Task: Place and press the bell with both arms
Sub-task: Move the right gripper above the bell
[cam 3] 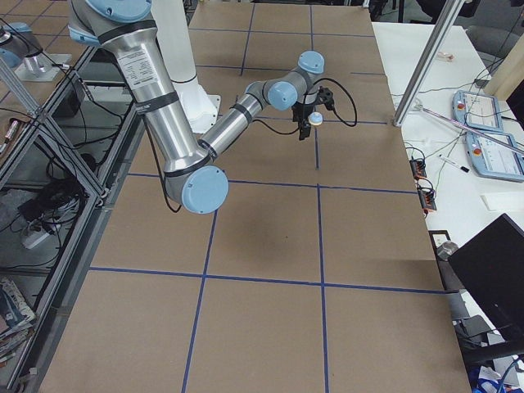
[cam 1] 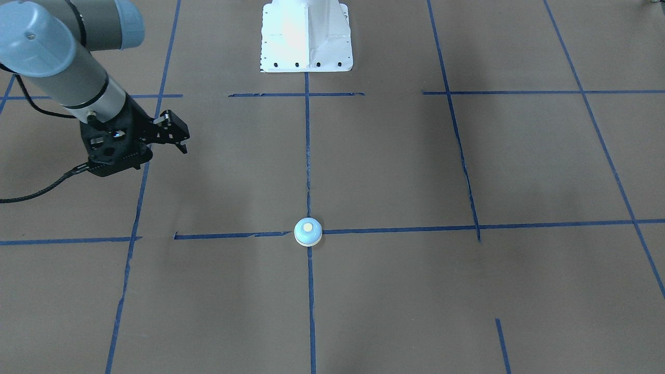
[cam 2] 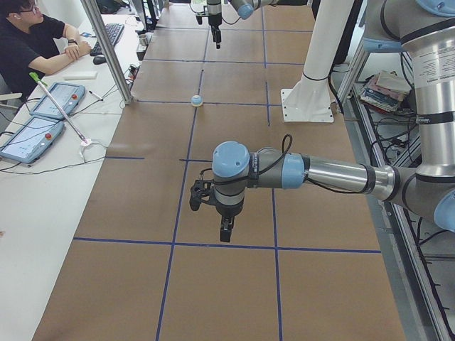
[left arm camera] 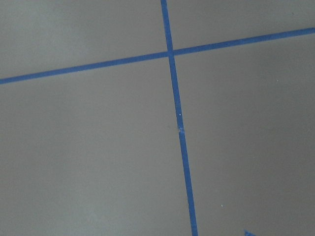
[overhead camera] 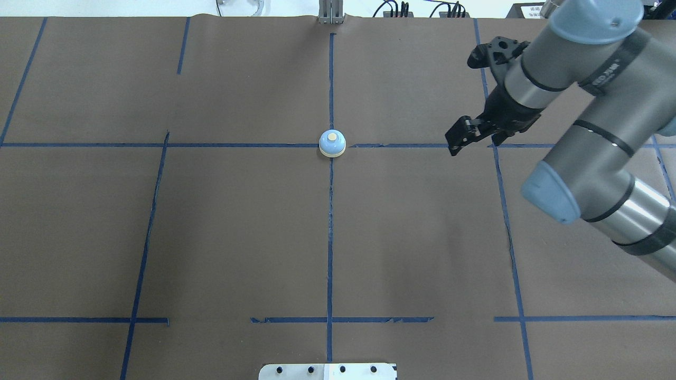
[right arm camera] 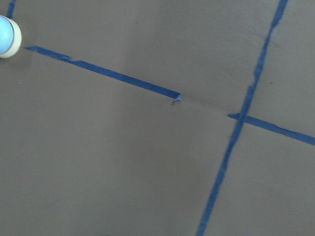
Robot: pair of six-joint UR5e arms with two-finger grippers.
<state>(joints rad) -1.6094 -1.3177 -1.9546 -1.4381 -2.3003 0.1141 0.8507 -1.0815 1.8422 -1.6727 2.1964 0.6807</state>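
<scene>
The bell [cam 1: 308,231] stands upright on a crossing of blue tape lines at the table's middle; it also shows in the overhead view [overhead camera: 332,143], the left side view [cam 2: 197,101] and at the right wrist view's top-left corner [right arm camera: 7,37]. My right gripper [overhead camera: 457,140] hovers to the bell's right, well apart from it, with its fingers open and empty; it also shows in the front view [cam 1: 179,140]. My left gripper [cam 2: 225,231] shows only in the left side view, pointing down over bare table far from the bell; I cannot tell whether it is open or shut.
The white pedestal base [cam 1: 306,36] stands at the robot's side of the table. Blue tape lines [overhead camera: 330,237] grid the brown surface. In the left side view an operator [cam 2: 28,42] sits by a side table with tablets [cam 2: 32,121] and a metal post [cam 2: 106,50].
</scene>
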